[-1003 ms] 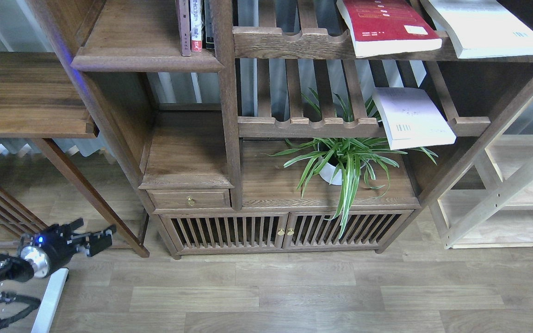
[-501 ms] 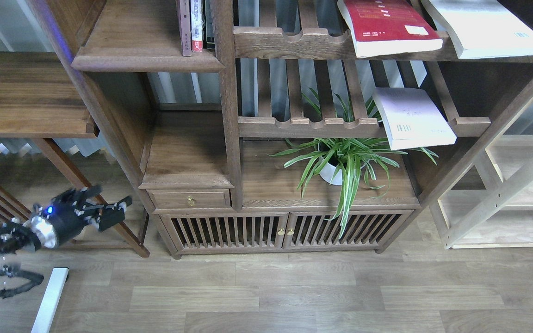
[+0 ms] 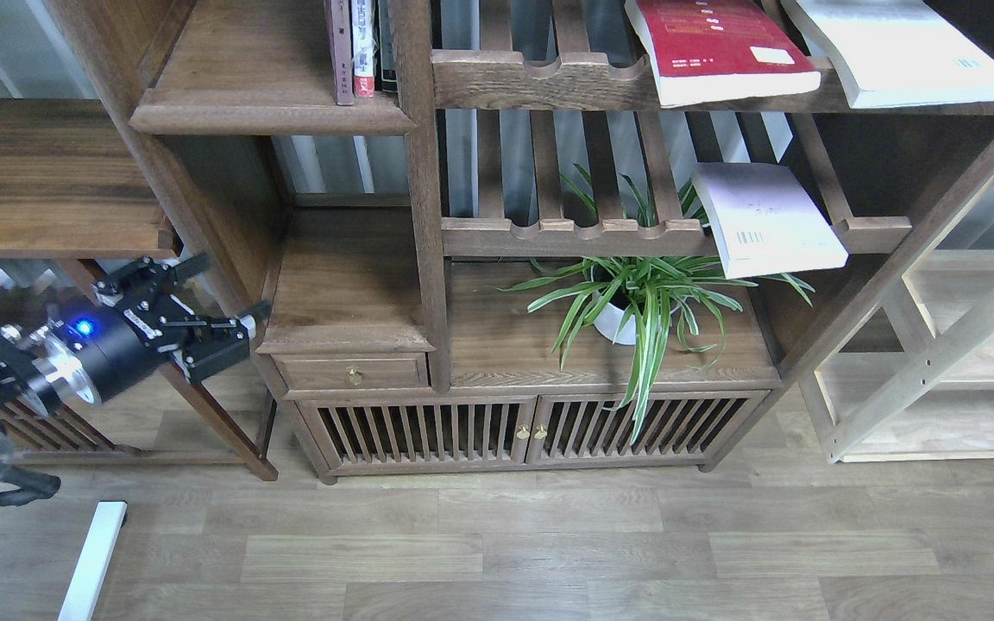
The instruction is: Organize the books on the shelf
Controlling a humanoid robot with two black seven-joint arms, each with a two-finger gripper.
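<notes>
Left claw (image 3: 225, 297), fingers spread wide and empty, points right, level with the small drawer (image 3: 352, 372).

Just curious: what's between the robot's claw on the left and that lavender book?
In the head view, between the left gripper and the lavender book stand a wooden post and a potted plant.

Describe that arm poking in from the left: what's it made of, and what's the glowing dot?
The left pincer is matte black with two blocky fingers on a fat black cylinder bearing a small blue light. Behind it sits a shiny silver ring, then black jointed links. The right arm is out of view.
</notes>
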